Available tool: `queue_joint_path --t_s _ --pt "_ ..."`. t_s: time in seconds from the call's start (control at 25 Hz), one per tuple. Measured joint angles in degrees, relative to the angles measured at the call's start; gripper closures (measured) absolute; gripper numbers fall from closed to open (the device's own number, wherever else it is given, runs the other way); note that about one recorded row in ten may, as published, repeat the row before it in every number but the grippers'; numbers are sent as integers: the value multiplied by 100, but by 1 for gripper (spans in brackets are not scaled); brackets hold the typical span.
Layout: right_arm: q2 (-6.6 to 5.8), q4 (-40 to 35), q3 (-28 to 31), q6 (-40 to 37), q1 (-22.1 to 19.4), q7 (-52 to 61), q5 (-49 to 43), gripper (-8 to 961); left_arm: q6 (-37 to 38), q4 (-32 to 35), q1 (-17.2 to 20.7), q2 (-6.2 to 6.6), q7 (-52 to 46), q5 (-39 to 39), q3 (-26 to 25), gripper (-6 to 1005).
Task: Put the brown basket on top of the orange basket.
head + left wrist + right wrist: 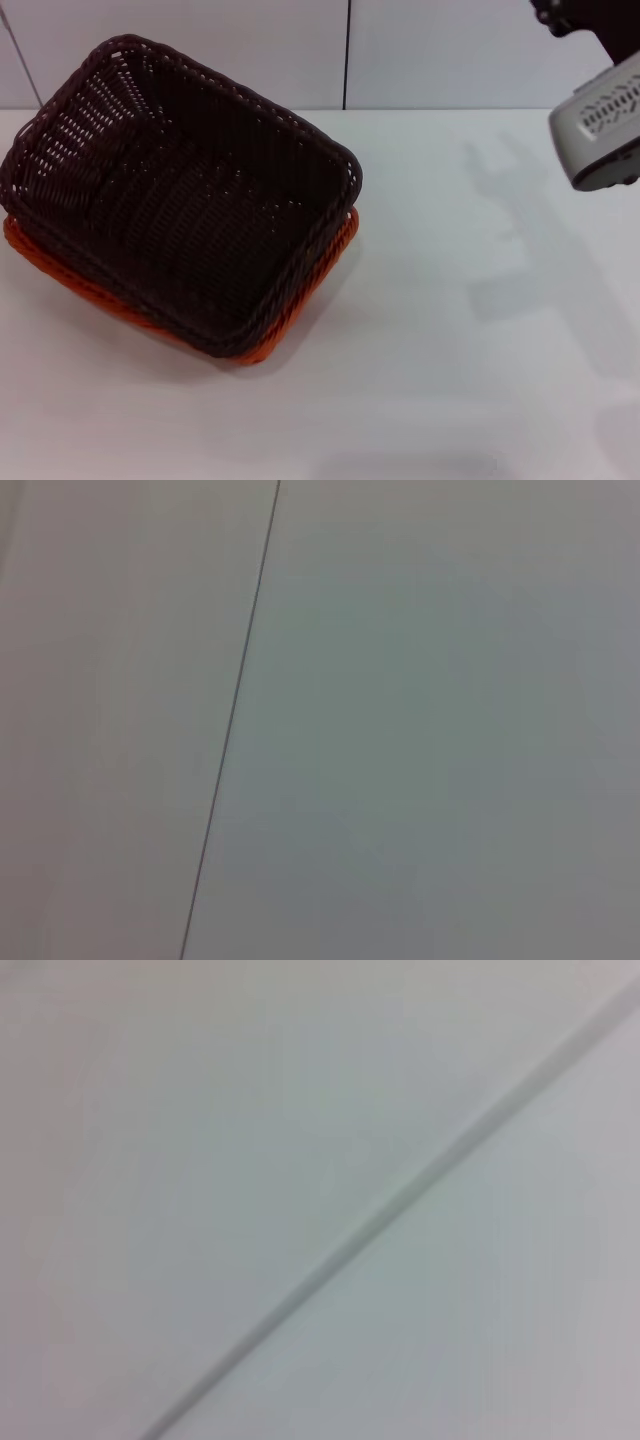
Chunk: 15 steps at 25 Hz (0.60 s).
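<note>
One brown basket (180, 190) (atop orange basket (300, 320)) well left of right arm (600, 125).

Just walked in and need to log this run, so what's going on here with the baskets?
Nothing is being handled right now. The brown basket sits nested on top of the orange basket at the left of the white table, with only the orange rim showing beneath it. So the stacking looks done. The right arm is raised at the upper right, well away from the baskets, and its fingers are not visible. The left arm is out of the head view, and both wrist cameras show only blank panelled surface.
</note>
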Motion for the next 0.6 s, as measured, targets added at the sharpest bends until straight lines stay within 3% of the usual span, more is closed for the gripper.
queue_joint_path --t_s 0.04,0.08,0.12,0.24,0.28,0.44,0.6 --pt "0 769 -179 846 177 233 429 307 11 15 -13 -12 -1 -20 -1 189" --pt "0 769 -179 846 177 233 429 307 11 15 -13 -12 -1 -20 -1 189" --pt "2 1208 -298 1387 271 471 698 307 12 21 -15 -15 -2 -26 -2 189" --pt "-20 2897 -554 3505 596 2377 1333 306 12 46 -15 -25 -3 -35 -1 189" --pt "-20 2897 -554 3505 596 2377 1333 306 12 46 -15 -25 -3 -35 -1 189" --pt "-12 4174 -533 4959 564 3610 1389 306 -8 52 15 -27 -5 -19 5 189" --pt "-20 4703 -498 5131 573 4469 1811 306 -4 112 42 -45 -5 -16 46 190"
